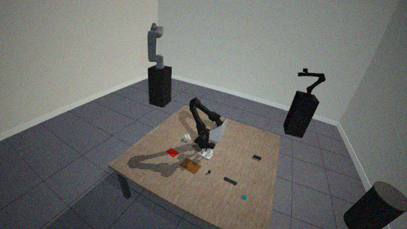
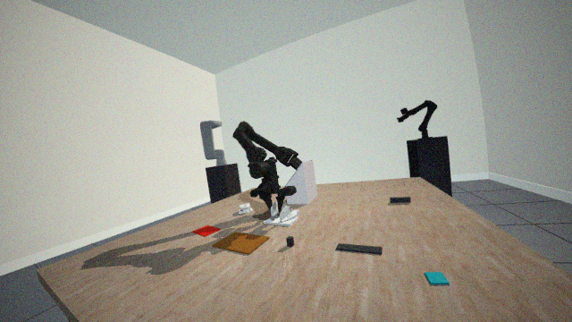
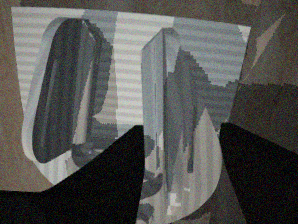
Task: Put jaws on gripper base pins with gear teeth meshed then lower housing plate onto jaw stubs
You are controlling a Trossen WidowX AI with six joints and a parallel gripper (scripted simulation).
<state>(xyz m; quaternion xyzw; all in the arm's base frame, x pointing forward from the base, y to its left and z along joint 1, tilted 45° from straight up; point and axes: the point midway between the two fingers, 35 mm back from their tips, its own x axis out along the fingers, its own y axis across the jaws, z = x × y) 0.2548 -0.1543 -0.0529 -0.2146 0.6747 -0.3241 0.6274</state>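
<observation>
wrist view: gripper [image 1: 207, 149] [image 2: 275, 214] [image 3: 182, 132] pinches one pale jaw [image 2: 274, 209] [image 3: 153, 75] over the white base [image 1: 208, 158] [image 2: 271, 222] [image 3: 130, 45], second jaw [image 2: 291, 216] [image 3: 57, 95] beside it; top view blurs the two together. orange plate [image 1: 191, 165] [image 2: 241, 242] nearby; white wedge [image 1: 219, 131] [image 2: 306, 183] stands close behind.

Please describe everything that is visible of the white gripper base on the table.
The white gripper base is a thin, flat plate with a straight edge and rounded outline, smooth and plastic-looking. It lies flat on the wooden table, crossed by shadows. One pale jaw stands on or just above it; another is between the fingers of the end effector. Contact and pins are unclear.
</observation>
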